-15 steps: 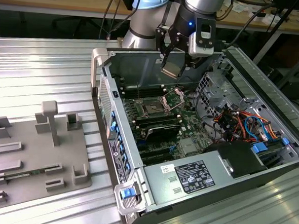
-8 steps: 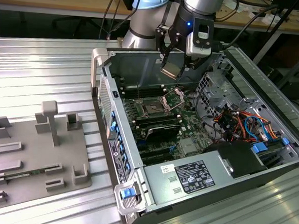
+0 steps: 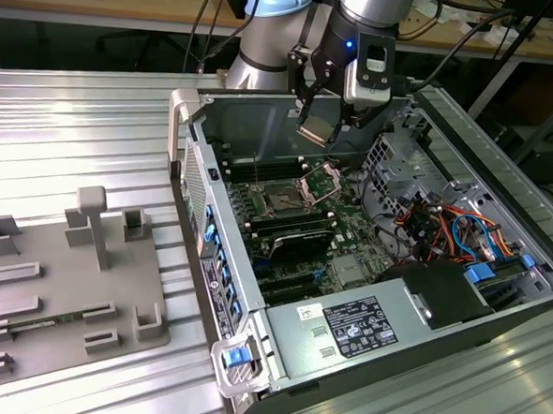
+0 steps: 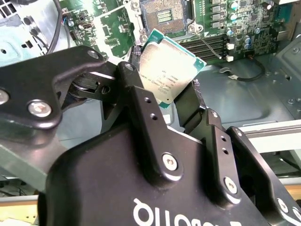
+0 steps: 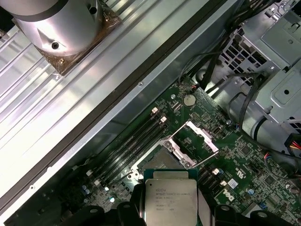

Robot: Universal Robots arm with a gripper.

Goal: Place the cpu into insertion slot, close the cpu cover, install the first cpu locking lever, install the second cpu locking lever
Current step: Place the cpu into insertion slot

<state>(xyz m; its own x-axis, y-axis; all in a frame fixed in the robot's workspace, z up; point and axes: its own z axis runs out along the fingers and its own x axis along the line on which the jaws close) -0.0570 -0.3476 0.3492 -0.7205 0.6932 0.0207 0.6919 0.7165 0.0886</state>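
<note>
Above the open computer case (image 3: 199,118), the cpu (image 4: 171,66) is held in the air, clear of the circuit board (image 3: 349,254). The tool (image 4: 165,94) is closed to the chip's width and grips it by two opposite edges, one black finger (image 4: 137,101) on each side. The dull metal top faces the wrist cameras. Whether the chip is level cannot be told.

The insertion slot (image 3: 283,200) lies below the chip and a little toward the exterior view's left. It is uncovered, and its dark centre shows nothing seated in it. The cpu cover (image 3: 322,180) stands raised on its hinge just beside the slot, on the side toward the exterior view's right. In the first wrist view the chip (image 5: 170,202) overlaps the nearer part of the slot (image 5: 160,162), with the open cover (image 5: 196,141) beyond.

Handling, as judged: the chip is light, thin and rigid. Its smooth top and narrow rim give little purchase, so a slack grip could let it slip or twist. The underside contacts and the slot's pins are likely fragile. The rim edges are the proper place to hold, as held now.

Further out, a grey power supply (image 3: 344,328) sits at the case's near end. The case rests on a ribbed metal table (image 3: 75,120). A grey parts tray (image 3: 65,279) lies on the table at the exterior view's left.
</note>
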